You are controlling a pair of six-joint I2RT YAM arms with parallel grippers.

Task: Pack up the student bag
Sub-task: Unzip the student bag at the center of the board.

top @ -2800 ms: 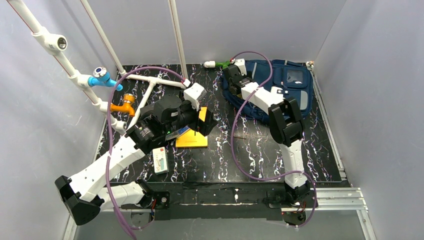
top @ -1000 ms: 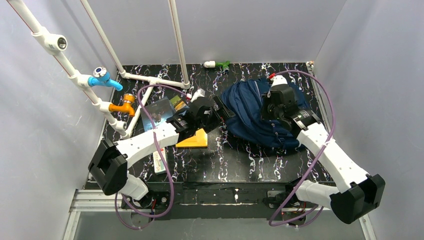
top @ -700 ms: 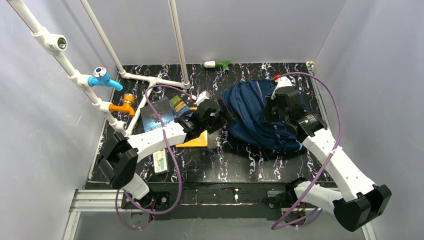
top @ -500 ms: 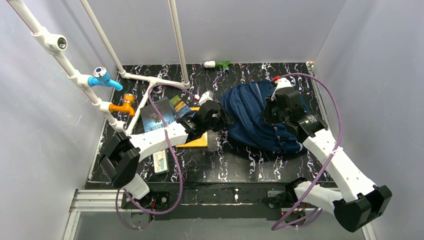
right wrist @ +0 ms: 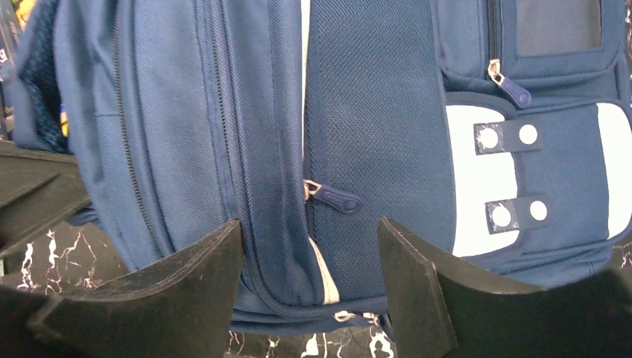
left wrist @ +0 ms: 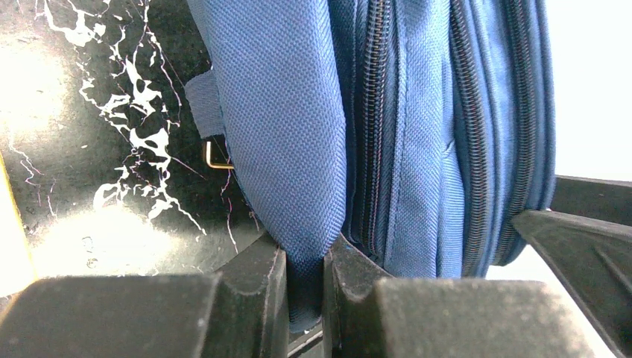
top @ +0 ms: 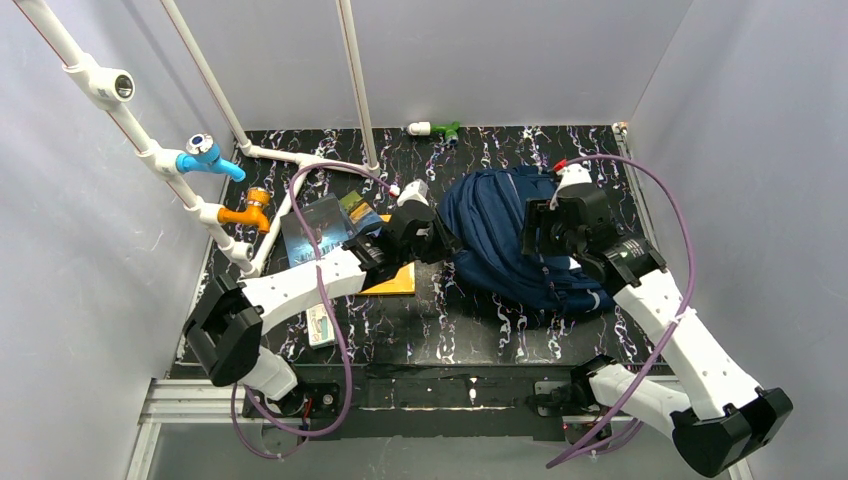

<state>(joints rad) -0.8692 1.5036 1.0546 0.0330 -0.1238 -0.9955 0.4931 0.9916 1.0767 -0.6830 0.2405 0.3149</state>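
The student bag (top: 495, 235), navy blue, lies on its side on the right half of the black marbled table. My left gripper (top: 441, 243) is at its left edge, shut on a fold of the bag's blue fabric (left wrist: 304, 262), with zip lines (left wrist: 373, 112) running beside that fold. Over the bag's middle my right gripper (top: 541, 232) stands open. In the right wrist view its fingers straddle the bag's lower edge (right wrist: 309, 257) without pinching it. A zip pull (right wrist: 333, 198) and the white patch (right wrist: 477, 186) show just beyond them.
A yellow flat book (top: 393, 284) lies under my left forearm, and a blue book (top: 315, 228) lies left of it. A small white box (top: 321, 323) sits near the front left. White pipes with a blue tap (top: 205, 155) and an orange tap (top: 250, 212) line the left side. A green-white fitting (top: 436, 128) is at the back.
My left gripper reached the bag's left edge and closed on its fabric. My right gripper opened and let go of the bag, which settled a little lower.
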